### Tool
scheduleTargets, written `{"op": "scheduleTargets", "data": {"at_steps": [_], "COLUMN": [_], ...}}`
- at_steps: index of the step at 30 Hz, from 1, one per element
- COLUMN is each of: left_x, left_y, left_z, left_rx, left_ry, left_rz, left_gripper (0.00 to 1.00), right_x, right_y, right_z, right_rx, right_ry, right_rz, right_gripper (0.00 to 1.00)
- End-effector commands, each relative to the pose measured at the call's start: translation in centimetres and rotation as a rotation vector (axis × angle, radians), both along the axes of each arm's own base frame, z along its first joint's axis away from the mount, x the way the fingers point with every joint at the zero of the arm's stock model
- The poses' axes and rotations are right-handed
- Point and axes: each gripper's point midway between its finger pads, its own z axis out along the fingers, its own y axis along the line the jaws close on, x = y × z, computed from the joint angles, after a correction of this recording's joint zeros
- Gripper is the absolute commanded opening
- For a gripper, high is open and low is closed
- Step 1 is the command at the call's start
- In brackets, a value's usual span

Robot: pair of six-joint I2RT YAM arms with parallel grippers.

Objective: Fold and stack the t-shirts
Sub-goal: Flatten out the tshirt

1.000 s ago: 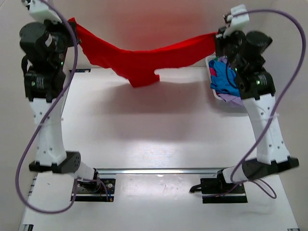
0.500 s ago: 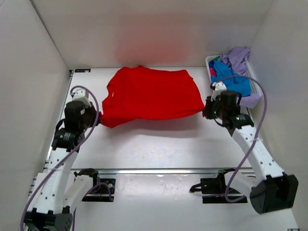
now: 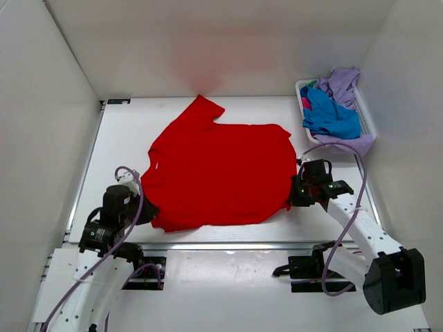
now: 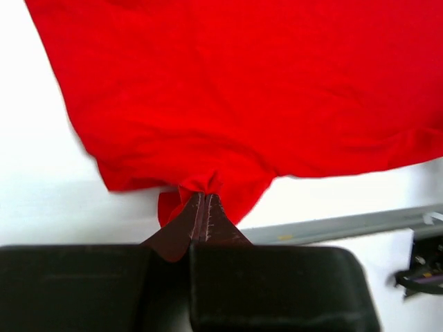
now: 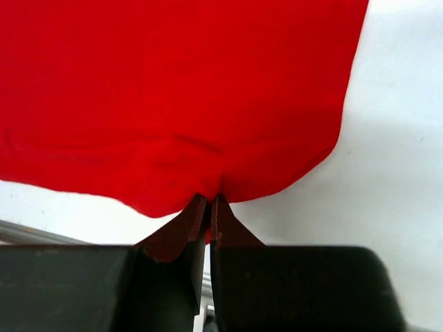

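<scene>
At the near edge of the desk (image 3: 124, 131), just past the metal rail (image 3: 235, 245), both hands sit low and clenched on the red shirt (image 3: 221, 173). The left hand (image 4: 203, 197) pinches a small bunch of cloth at the shirt's near left corner, its jaws pressed together with red fabric puckered between them. The right hand (image 5: 210, 200) does the same at the near right corner, where the hem curves down into the pinch.

The red shirt lies spread on the middle of the desk, mostly flat. Its near hem runs close to the rail, and one sleeve sticks out at the far left. I cannot see the other sleeve; it may be tucked under.

Several things could go wrong from here. If the hands draw nearer to the bases, the hem could slide over the rail and snag. The puckers at both pinches may remain as creases once the hands let go, and the left corner looks curled under, which would make the fold crooked. A hidden sleeve would leave a lump in the folded shirt.

At the far right, close beside the red shirt, the white basket (image 3: 300, 90) holds a blue shirt (image 3: 329, 114) and a lavender shirt (image 3: 342, 81), both not yet folded.
</scene>
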Motion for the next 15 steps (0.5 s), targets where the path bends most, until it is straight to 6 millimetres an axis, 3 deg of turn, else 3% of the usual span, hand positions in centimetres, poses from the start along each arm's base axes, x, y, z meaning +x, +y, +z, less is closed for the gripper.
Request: {"op": "scheduleTargets", "data": {"at_steps": [1,7,15], "left_x": [-1.4,-1.8,-3.1], "left_y": [-0.7,-0.5,0.0], "left_z": [0.3,0.9,1.1], "left_rx": [-0.067,-0.059,-0.029], "left_ry": [0.02,0.027,0.053], "left_rz": [-0.005,-0.006,-0.023], "left_gripper": [0.0,0.0,0.0], "right_x": [-0.2,-1.8,-6.5], "right_y": [0.4,1.0,-0.9], "right_z": [0.5,0.9,0.6], "right_rx": [0.009,0.011,-0.007], "right_ry": [0.055,0.157,0.251], "right_rz": [-0.032,-0.067,-0.147], "right_gripper": [0.0,0.0,0.0]}}
